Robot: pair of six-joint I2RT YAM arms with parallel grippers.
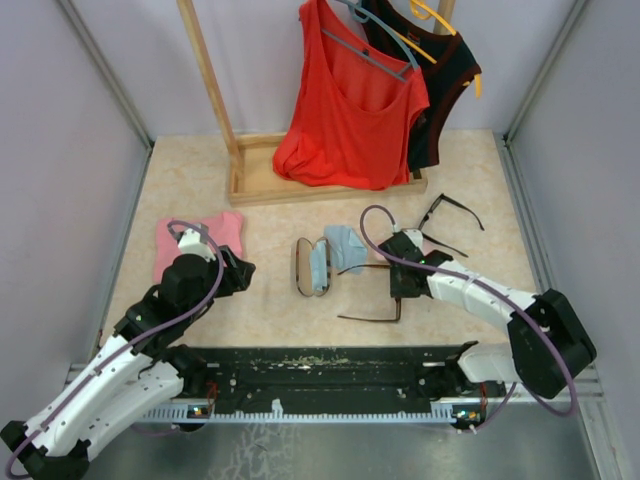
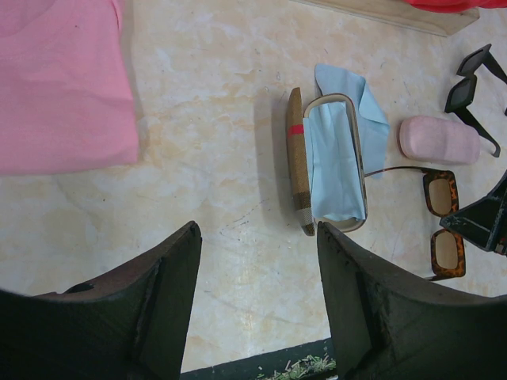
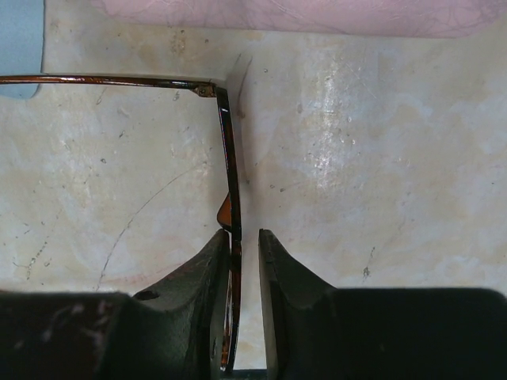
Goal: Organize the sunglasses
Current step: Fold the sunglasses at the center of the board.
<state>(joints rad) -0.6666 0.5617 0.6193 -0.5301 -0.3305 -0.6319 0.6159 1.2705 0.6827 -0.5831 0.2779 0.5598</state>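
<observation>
Bracketing the brown sunglasses (image 3: pixel 230 158) between narrowly parted jaws, the right claw (image 3: pixel 244 237), mid-grasp, likely needs a firm pinch before lifting; the left claw (image 2: pixel 255 229) hangs open, empty.

The left arm (image 1: pixel 110 375) reaches forward, wrist tipped down, jaws spread wide. The right arm (image 1: pixel 470 290) lies low, extended inward, jaws narrowed to a thin slit, not fully closed.

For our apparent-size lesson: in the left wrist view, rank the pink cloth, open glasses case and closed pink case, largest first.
1. pink cloth, even though the frame crops it
2. open glasses case
3. closed pink case
</observation>
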